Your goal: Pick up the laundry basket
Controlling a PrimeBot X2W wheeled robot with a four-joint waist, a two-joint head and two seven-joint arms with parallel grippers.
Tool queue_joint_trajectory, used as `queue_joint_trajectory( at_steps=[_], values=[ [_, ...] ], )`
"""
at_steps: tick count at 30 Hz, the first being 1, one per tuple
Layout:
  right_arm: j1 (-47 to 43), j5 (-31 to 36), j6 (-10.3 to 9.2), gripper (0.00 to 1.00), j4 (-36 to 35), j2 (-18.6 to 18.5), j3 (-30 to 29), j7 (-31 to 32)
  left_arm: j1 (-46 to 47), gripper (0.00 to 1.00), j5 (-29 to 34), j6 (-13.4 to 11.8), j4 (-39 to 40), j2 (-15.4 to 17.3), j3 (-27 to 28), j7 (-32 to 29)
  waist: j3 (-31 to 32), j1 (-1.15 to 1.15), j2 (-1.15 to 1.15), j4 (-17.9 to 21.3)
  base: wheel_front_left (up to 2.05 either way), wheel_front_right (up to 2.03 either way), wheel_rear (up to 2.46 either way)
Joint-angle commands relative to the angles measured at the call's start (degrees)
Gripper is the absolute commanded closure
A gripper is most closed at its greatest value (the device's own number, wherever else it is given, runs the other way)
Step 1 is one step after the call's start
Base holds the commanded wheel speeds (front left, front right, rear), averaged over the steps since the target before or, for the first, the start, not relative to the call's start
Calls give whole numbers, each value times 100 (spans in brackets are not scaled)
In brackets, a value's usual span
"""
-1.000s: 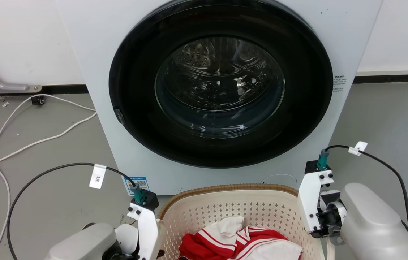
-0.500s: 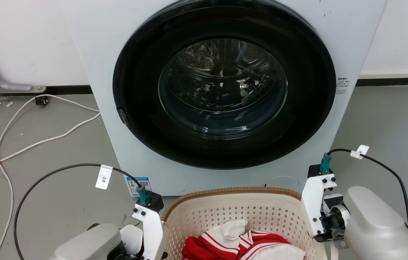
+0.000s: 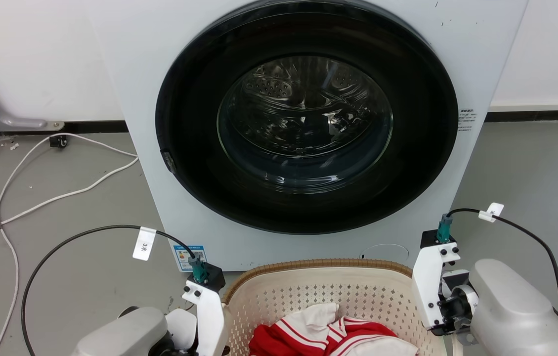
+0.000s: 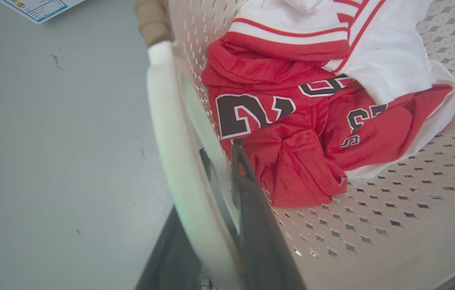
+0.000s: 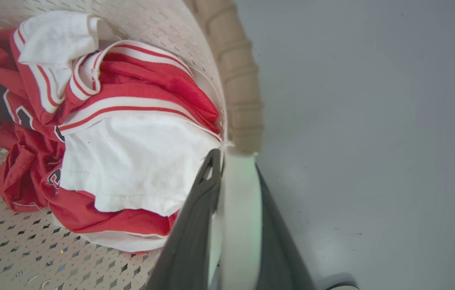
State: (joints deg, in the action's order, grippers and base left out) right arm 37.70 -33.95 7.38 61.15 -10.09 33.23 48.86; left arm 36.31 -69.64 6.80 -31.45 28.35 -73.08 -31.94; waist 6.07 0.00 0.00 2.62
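- The laundry basket (image 3: 318, 264) sits at the bottom middle of the head view, just in front of the washing machine (image 3: 269, 247) and between the robot's two pale forearms. Its brown woven-look rim curves across below the machine's front.
- Whether the basket's base rests on the grey floor (image 3: 531, 163) or hangs clear of it cannot be told from these views.
- The left claw (image 4: 221, 161) is closed around the basket's left handle (image 4: 171, 133). One dark finger lies inside the basket along the perforated wall, and the other runs beneath the white bar on the floor side.
- The right claw (image 5: 235, 165) grips the right handle (image 5: 237, 193) in the same way (one finger pressed to each side of the white bar, one inside the basket and one outside).
- A crumpled red and white jersey (image 4: 291, 121) with dark, white-edged numerals lies in the basket. In the left wrist view the inner finger's tip overlaps the red cloth.
- The machine's round dark door (image 3: 308, 113) looks shut, and the steel drum shows through its glass.
- A white cable (image 3: 61, 193) trails over the floor on the robot's left of the machine, well apart from the basket.
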Motion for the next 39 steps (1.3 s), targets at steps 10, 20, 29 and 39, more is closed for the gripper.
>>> queue_joint_trajectory(
  at_steps=[10, 20, 29, 39],
  values=[
    [190, -75, 20, 100, -4, -139, 137, -148, -107, 100, 162, 118, 133, 22, -59, 85, -31, 0, 0, -12, 0, 0, 0],
    [223, -175, 22, 100, 4, -138, 247, -281, -54, 100, 166, 124, 116, 3, -59, 250, -83, 0, 0, -20, 0, 0, 0],
    [262, -252, 23, 100, 86, -140, 315, -371, -51, 100, 200, 124, 50, -24, -57, 426, -77, 0, 0, -25, 0, 0, 0],
    [310, -359, 23, 100, 177, -123, 391, -425, -49, 100, 227, 124, 5, -47, -58, 447, -67, 0, 0, -19, 0, 0, 0]
  ],
)
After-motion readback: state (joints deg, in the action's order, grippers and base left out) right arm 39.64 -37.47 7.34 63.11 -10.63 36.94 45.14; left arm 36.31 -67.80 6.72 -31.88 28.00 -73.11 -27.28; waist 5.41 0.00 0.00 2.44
